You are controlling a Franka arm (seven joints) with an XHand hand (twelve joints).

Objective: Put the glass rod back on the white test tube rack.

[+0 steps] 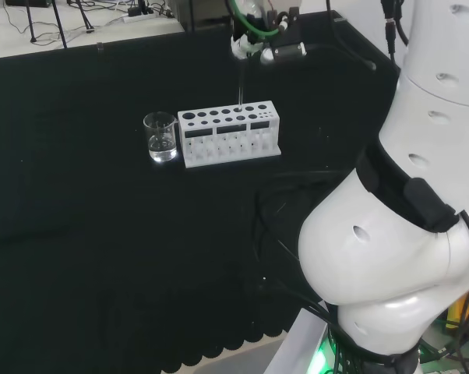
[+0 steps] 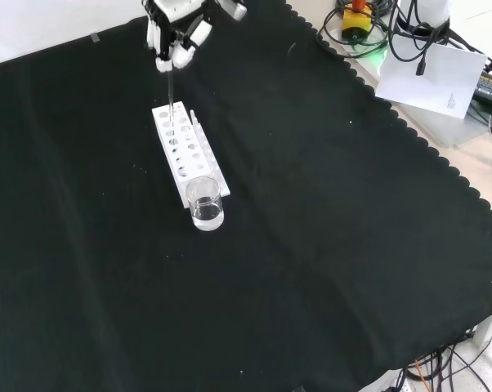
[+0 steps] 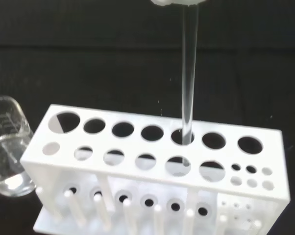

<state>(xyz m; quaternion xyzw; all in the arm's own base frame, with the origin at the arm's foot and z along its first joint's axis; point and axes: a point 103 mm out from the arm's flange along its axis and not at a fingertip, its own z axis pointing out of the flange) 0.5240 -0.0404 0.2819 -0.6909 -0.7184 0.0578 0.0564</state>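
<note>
While the large white arm link [image 1: 390,234] fills the right of the head view, the black cloth of the bench [image 2: 328,245] spreads under every object, its scalloped edge running along the right in the front view. On this cloth stands the white plastic test tube rack with two rows of round holes [image 1: 230,134], long side toward the head camera; in the front view the same rack [image 2: 185,155] runs from far to near. Just beside the rack's left end in the head view stands a small clear glass beaker [image 1: 160,137] with a little clear liquid at its bottom; in the front view the beaker [image 2: 205,204] sits at the rack's near end, very close to it, contact uncertain. Above the rack, the black and white hand [image 2: 174,42] hangs at the far edge of the front view, its fingers curled and pinching the upper end of the thin clear glass rod [image 3: 188,73]. That rod stands upright, and the wrist view shows its lower tip inside a hole of the rack's back row, third large hole from the end with the small holes. In the head view the rod [image 1: 241,84] drops from the hand [image 1: 254,43] to the rack's far row.
</note>
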